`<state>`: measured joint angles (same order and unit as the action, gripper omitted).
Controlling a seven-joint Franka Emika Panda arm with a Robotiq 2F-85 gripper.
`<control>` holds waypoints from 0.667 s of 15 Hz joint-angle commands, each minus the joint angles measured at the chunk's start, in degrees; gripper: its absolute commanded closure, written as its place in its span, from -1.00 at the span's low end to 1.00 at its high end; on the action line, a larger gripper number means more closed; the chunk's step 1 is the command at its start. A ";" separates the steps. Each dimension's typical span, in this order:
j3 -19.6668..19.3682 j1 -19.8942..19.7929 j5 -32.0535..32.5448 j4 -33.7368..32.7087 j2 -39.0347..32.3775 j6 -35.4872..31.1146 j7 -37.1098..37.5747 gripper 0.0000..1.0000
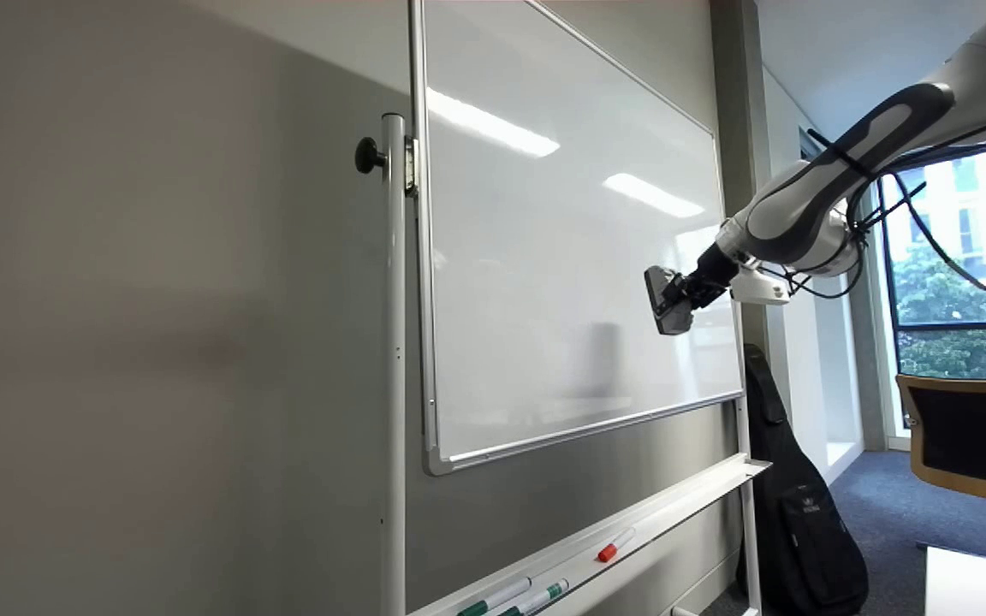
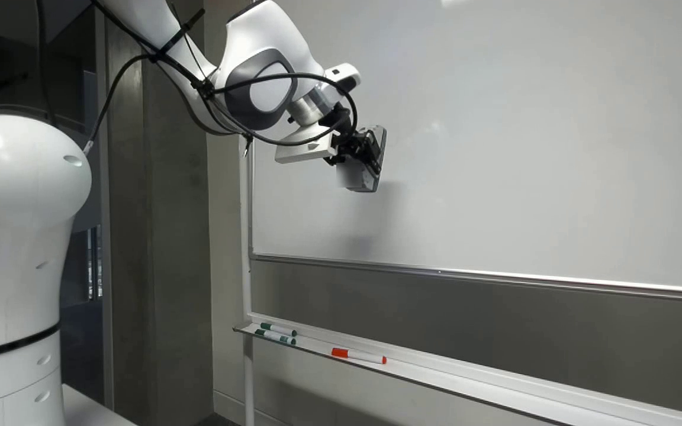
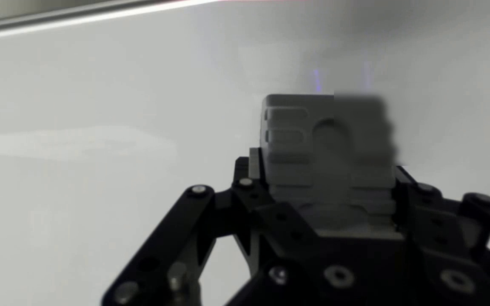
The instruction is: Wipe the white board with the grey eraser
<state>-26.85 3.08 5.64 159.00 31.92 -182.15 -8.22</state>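
Observation:
The white board stands upright in its thin silver frame and shows in every view. My gripper is shut on the grey eraser, with one finger along each side of it. In both exterior views the eraser faces the board near its window-side lower part. It appears to stand slightly off the surface, as its shadow lies apart from it, lower on the board. The eraser's wiping face is hidden. Short faint violet lines show on the board just beyond the eraser in the wrist view.
Below the board runs a white tray carrying a red marker and two green-capped markers. A stand post with a black knob flanks the board. A black case leans behind; loose cables hang around the arm.

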 commanded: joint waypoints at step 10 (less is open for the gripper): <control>10.16 -13.80 -1.64 -1.80 -5.76 34.79 0.17 0.25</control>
<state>-18.70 -9.25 5.34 158.78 27.78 -151.69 -8.22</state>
